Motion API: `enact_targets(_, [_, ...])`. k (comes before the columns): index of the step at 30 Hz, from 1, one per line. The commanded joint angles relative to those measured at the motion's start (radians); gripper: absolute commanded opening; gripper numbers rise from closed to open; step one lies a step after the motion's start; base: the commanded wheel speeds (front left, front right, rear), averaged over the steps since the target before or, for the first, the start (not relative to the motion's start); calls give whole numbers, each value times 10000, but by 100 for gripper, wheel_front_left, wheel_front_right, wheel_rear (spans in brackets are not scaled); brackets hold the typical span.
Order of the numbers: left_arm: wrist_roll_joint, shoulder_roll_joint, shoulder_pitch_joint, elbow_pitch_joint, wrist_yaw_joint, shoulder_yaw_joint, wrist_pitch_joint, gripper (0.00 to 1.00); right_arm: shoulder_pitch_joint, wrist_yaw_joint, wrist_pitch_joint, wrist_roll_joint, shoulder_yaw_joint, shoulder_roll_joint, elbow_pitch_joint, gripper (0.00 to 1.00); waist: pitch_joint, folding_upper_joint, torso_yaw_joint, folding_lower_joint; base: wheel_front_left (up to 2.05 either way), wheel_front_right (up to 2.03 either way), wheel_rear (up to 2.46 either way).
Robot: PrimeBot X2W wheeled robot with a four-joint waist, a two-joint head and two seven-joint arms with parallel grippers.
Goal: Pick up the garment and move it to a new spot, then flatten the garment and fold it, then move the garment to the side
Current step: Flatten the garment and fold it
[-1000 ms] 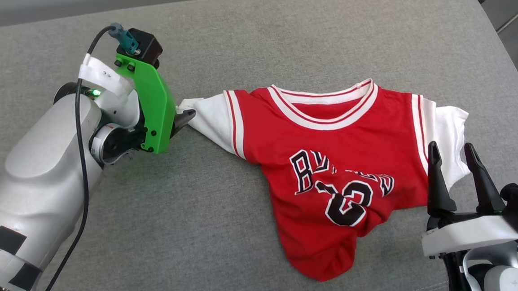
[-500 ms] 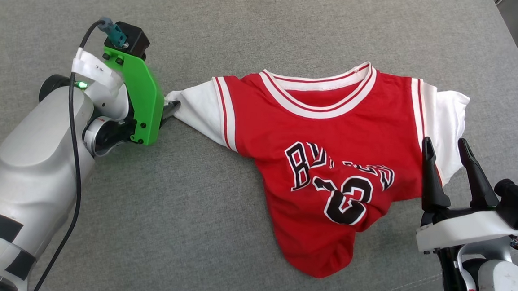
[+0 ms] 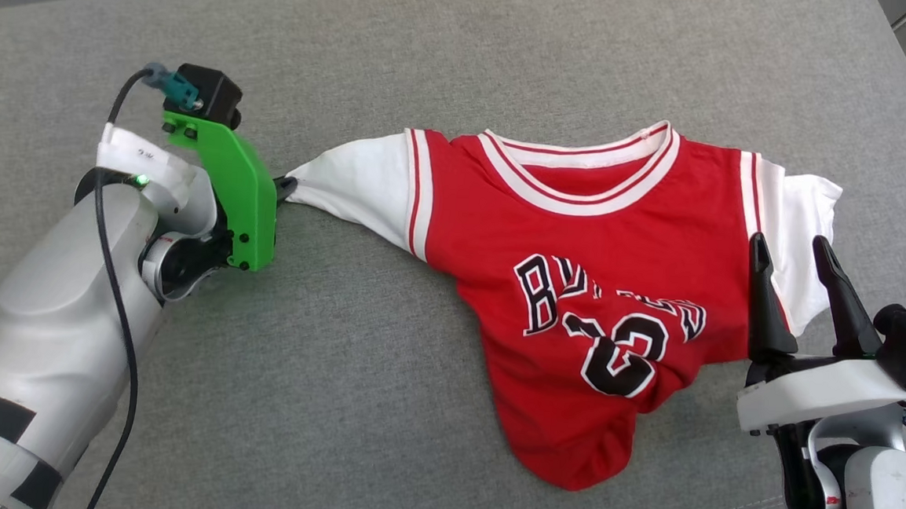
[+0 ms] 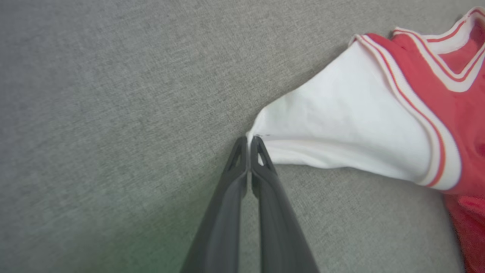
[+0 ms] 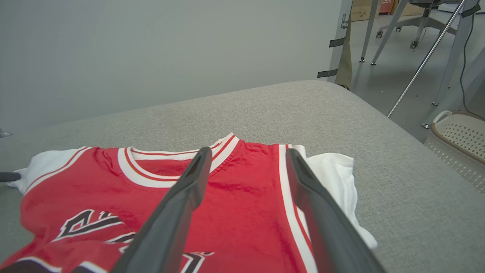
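Note:
The garment point(image 3: 579, 246), a red jersey with white sleeves and black lettering, lies face up on the grey cushion, its lower hem bunched to a point. My left gripper point(image 3: 285, 188) is shut on the tip of the left white sleeve, which extends toward it. In the left wrist view the closed fingertips point(image 4: 248, 141) pinch the very edge of that sleeve of the garment point(image 4: 341, 129). My right gripper point(image 3: 791, 255) stands open over the jersey's right side, beside the other sleeve. In the right wrist view its fingers point(image 5: 246, 155) straddle the garment point(image 5: 242, 197) without holding it.
The grey cushion point(image 3: 336, 357) stretches wide to the left and front of the jersey. Its right edge drops to the floor, where a pale perforated basket point(image 5: 458, 144) stands. Metal furniture legs point(image 5: 420, 64) rise beyond, and a plain wall backs the cushion.
The left gripper has closed on the sleeve tip. The head camera shifted slightly. The right gripper has stayed open in place.

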Motion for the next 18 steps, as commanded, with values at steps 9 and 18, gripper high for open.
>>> enact_targets(9, [-755, 471, 1353, -198, 102, 865, -1518, 0, 251, -9, 531, -294, -326, -66, -111, 100, -1524, 0, 1142, 0, 0, 0, 0])
enact_targets(18, [-1387, 1076, 3484, -1668, 1002, 1493, -2284, 0, 662, -9, 1127, -257, -553, -266, -277, 100, -2313, 0, 2125, 0, 0, 0, 0])
